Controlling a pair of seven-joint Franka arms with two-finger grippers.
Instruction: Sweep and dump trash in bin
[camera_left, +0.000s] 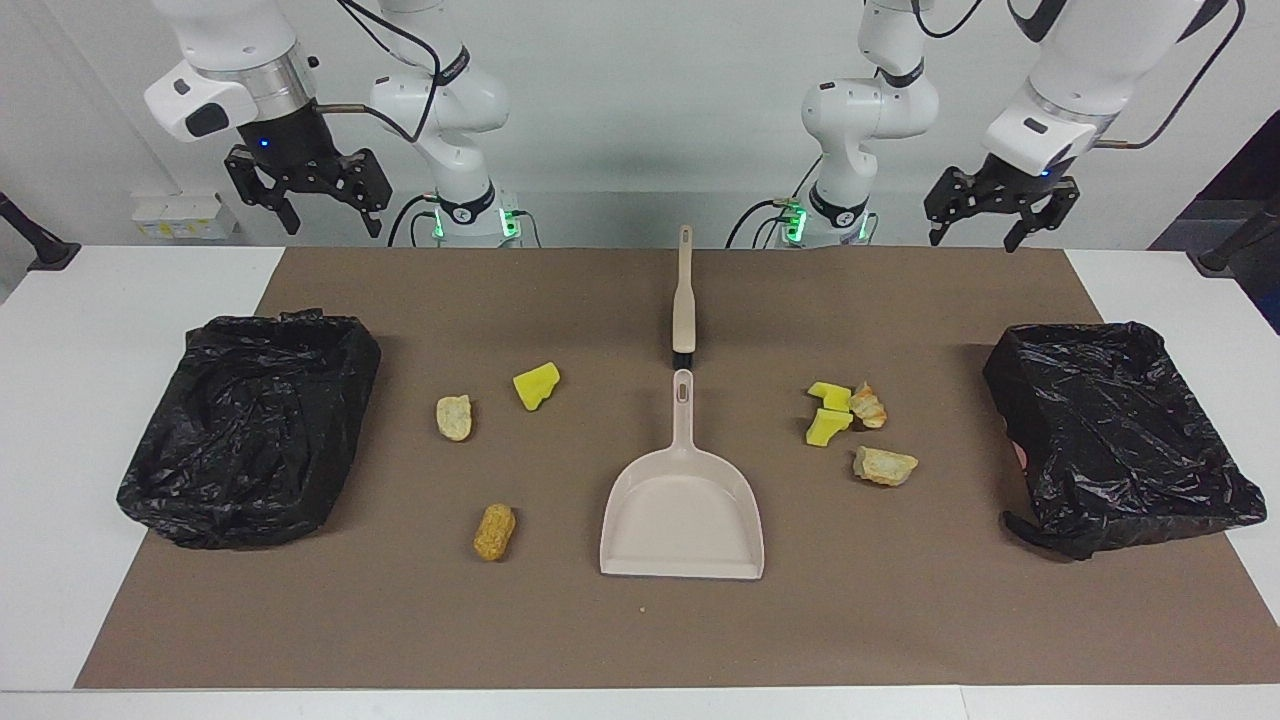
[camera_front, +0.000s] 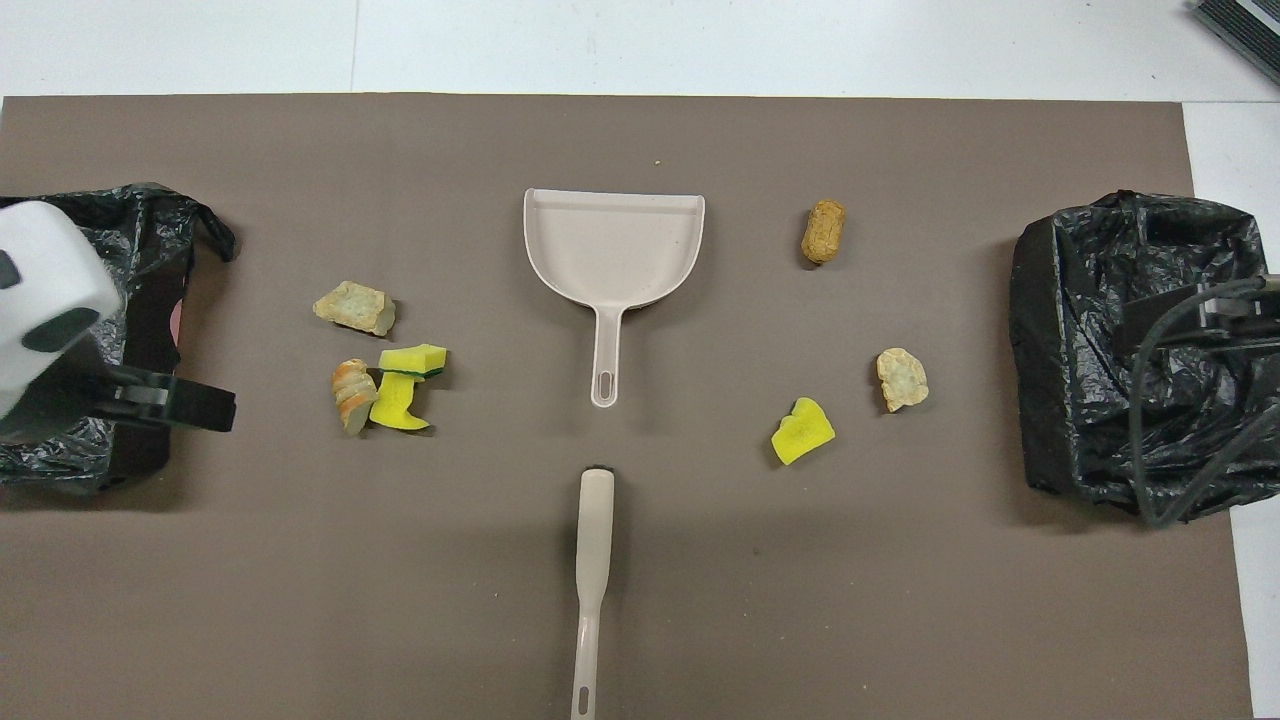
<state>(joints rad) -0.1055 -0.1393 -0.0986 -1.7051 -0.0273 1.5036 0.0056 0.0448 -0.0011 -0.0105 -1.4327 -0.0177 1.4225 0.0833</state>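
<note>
Seven scraps of trash (camera_left: 833, 410) lay mid-bench either side of the dustpan (camera_left: 682, 510) while the left claw (camera_left: 998, 205) and right claw (camera_left: 305, 190) hung spread wide above the bench.

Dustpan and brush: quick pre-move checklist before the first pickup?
1. Left gripper open, holding nothing, raised: ok.
2. Right gripper open, holding nothing, raised: ok.
3. Dustpan flat on the mat, handle toward the robots, nothing on it: ok.
4. Brush lying free, nearer the robots than the dustpan: ok.
5. Trash all on the mat, none in the pan: ok.
6. Bins lined, bag openings clear: cannot tell.
</note>
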